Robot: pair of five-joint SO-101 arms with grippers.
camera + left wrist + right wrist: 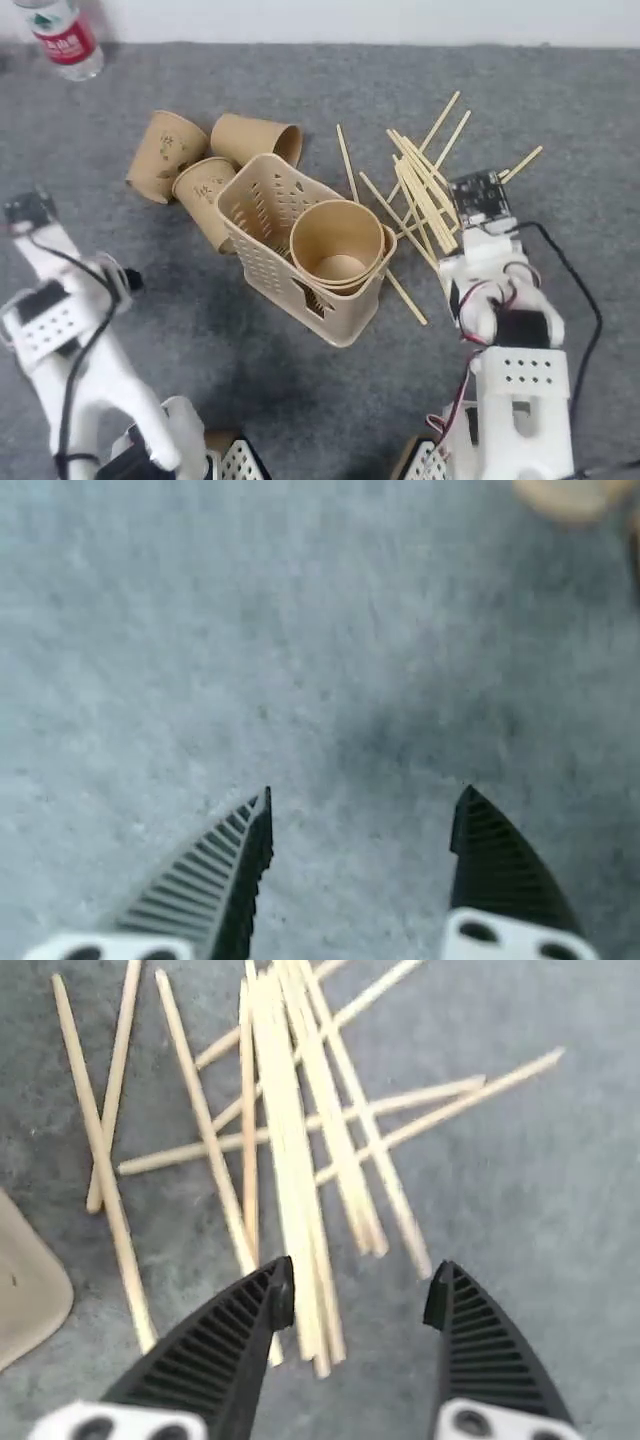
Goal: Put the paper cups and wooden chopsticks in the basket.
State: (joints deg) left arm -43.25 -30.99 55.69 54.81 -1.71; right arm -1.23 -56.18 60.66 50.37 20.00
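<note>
A beige slotted basket [262, 205] stands mid-carpet with nested paper cups [337, 245] in its near end. Three more paper cups [205, 190] lie on their sides just left of and behind it. Loose wooden chopsticks [425, 185] are scattered to the basket's right. My right gripper [360, 1275] is open just above that pile, its tips either side of a bundle of chopsticks [290, 1140], holding nothing. My left gripper [360, 810] is open over bare carpet at the left, well away from the cups; a tan blur [575, 495] marks a cup at the picture's edge.
A plastic water bottle [62, 35] lies at the back left by the white wall. The right arm's wrist [480, 205] covers part of the chopstick pile. A corner of the basket [25, 1290] shows beside the right gripper. Grey carpet [180, 330] lies in front of the basket.
</note>
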